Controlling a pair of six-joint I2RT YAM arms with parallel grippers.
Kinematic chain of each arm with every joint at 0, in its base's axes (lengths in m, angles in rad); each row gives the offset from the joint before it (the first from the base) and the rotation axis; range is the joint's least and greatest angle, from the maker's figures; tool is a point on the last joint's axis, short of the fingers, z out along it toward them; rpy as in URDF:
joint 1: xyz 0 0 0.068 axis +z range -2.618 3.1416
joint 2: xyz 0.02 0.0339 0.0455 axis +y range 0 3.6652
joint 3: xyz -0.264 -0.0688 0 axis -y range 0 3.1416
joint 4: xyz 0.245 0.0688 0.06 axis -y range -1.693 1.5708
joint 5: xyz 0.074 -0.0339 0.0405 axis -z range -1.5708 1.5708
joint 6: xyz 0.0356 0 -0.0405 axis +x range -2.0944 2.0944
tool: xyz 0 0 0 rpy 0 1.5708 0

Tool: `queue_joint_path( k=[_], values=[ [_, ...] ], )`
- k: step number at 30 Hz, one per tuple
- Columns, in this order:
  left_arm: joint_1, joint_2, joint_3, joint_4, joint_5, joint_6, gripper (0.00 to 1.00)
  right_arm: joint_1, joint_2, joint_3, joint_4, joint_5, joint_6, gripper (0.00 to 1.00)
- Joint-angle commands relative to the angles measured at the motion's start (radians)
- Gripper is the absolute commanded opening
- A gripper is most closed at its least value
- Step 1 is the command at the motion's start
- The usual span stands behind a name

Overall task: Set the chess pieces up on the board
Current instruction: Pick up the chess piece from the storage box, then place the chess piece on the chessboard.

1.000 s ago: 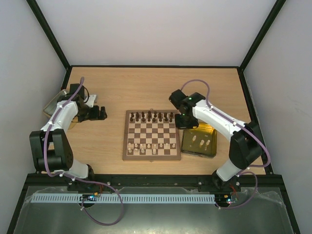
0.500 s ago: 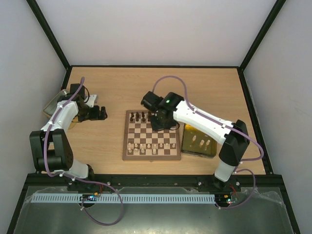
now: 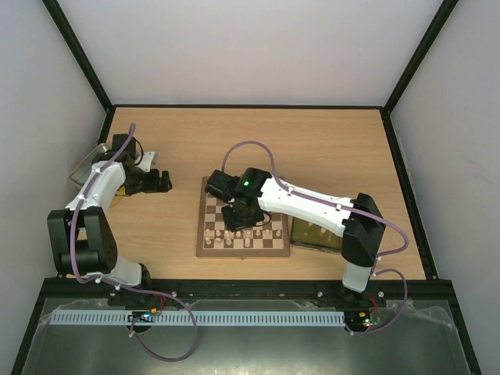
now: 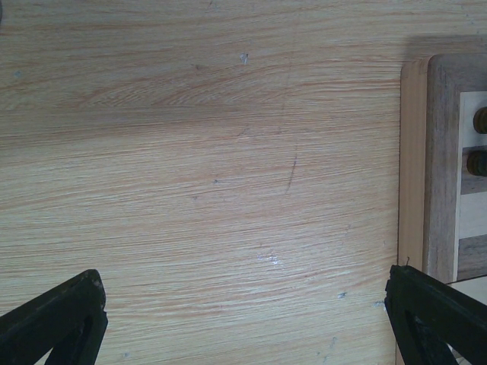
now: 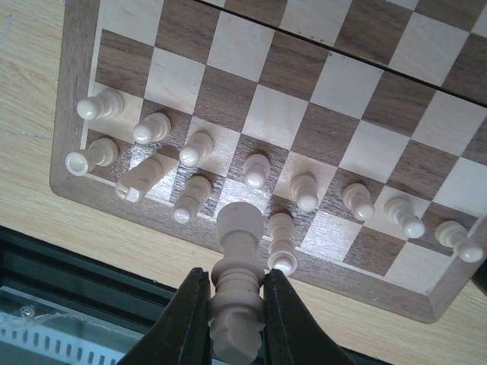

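A cream chess piece (image 5: 237, 258) is pinched by the right claw (image 5: 236, 312) and is held above the near row of the board (image 5: 380, 46), where other cream pieces (image 5: 256, 169) are seen. The left claw (image 4: 243, 323) is spread wide over the wooden surface (image 4: 190, 152), near the board's left edge.

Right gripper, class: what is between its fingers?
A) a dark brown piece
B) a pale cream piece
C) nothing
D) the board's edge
B: the right wrist view shows the right gripper shut on a tall cream piece, held over the board.
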Motion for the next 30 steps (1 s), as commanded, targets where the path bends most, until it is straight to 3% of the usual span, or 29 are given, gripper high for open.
queue_joint_path(
  k=[1, 30],
  values=[
    [-0.004, -0.016, -0.011, 0.001, 0.012, -0.005, 1.0, 0.013, 0.026, -0.043, 0.041, -0.013, 0.016, 0.11],
    [-0.003, -0.018, -0.015, 0.004, 0.012, -0.007, 1.0, 0.027, 0.074, -0.08, 0.052, -0.054, -0.026, 0.12]
  ],
)
